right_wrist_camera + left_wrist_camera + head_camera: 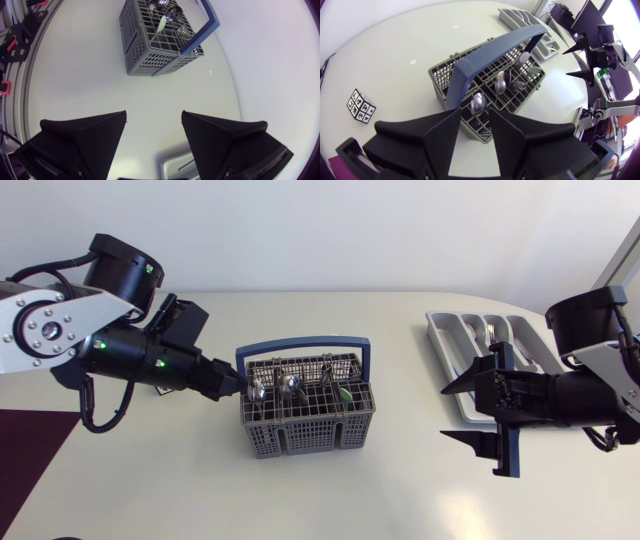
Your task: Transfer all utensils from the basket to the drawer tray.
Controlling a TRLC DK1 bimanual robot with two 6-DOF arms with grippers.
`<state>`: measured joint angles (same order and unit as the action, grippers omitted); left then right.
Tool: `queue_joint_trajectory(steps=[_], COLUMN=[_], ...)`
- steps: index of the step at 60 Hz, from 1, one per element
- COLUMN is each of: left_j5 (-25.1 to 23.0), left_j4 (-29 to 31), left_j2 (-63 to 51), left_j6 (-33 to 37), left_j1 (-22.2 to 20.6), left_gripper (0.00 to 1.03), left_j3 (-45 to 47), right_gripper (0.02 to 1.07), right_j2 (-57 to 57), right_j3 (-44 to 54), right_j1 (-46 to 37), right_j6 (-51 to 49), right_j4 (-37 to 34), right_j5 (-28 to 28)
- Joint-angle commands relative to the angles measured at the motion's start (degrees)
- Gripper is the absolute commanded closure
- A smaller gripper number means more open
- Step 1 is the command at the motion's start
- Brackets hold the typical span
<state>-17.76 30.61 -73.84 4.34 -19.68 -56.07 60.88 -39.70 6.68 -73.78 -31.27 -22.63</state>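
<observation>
The grey cutlery basket (300,442) stands mid-scene on the tabletop (150,480), with spoons (290,386) upright inside. The left end effector (237,386) is at its left edge, fingers spread, one spoon just ahead between them. The right end effector (447,413), spread wide, hovers beside the drawer tray (440,330) at far right.

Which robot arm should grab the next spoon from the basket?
Probably left. The left pincer is open at the basket, beside a spoon. The right pincer is far off by the tray.

Silver-grey link (45,330), blk joints (125,270), green LEDs (100,344), blk wedge L hand (475,112).
</observation>
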Motion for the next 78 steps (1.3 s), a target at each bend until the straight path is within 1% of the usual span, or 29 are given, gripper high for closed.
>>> queue_joint_trajectory(steps=[1,9,21,27,32,39,40,43,46,64,78], left_j5=[-0.43,-1.31,-1.49,-1.49,-1.49,-1.49,-1.49,-1.49,-1.49,-2.98,-4.74], left_j4=[0.15,-1.34,-5.21,-5.39,-6.79,-6.97,-6.97,-6.97,-7.14,-7.41,-7.32], left_j2=[-1.65,-2.80,-4.47,-4.82,-4.82,-5.17,-5.17,-5.26,-5.35,-6.31,-5.70], left_j6=[0.32,2.34,4.36,4.98,4.98,5.15,5.24,5.51,5.59,5.94,5.24], left_j1=[-0.71,-2.03,-1.59,-1.41,-1.41,-2.38,-2.55,-3.08,-3.52,-3.70,-2.82], left_gripper=[0.61,0.61,0.61,0.61,0.61,0.61,0.62,0.70,0.75,0.99,1.00], left_j3=[-0.70,-0.35,0.70,1.49,2.55,3.34,3.43,3.52,3.52,2.81,3.08], right_gripper=[0.27,0.27,0.27,0.27,0.27,0.27,0.27,0.27,0.27,0.27,0.27], right_j2=[-0.94,-1.73,-2.96,-3.14,-3.14,-2.96,-2.96,-2.96,-3.05,-3.93,-4.46], right_j3=[1.91,2.00,2.53,3.05,3.76,4.55,4.55,4.72,4.81,5.34,5.78], right_j1=[1.58,4.31,6.51,6.59,6.77,7.65,7.82,8.35,8.79,10.11,10.64], right_j6=[2.32,4.08,5.22,5.22,5.22,5.57,5.75,5.75,6.10,6.98,6.98], right_j4=[0.07,0.07,0.07,0.15,0.77,1.91,1.91,2.00,2.00,2.09,2.00], right_j5=[-0.04,0.04,0.48,0.48,0.48,0.84,0.92,1.36,1.36,2.07,2.07])
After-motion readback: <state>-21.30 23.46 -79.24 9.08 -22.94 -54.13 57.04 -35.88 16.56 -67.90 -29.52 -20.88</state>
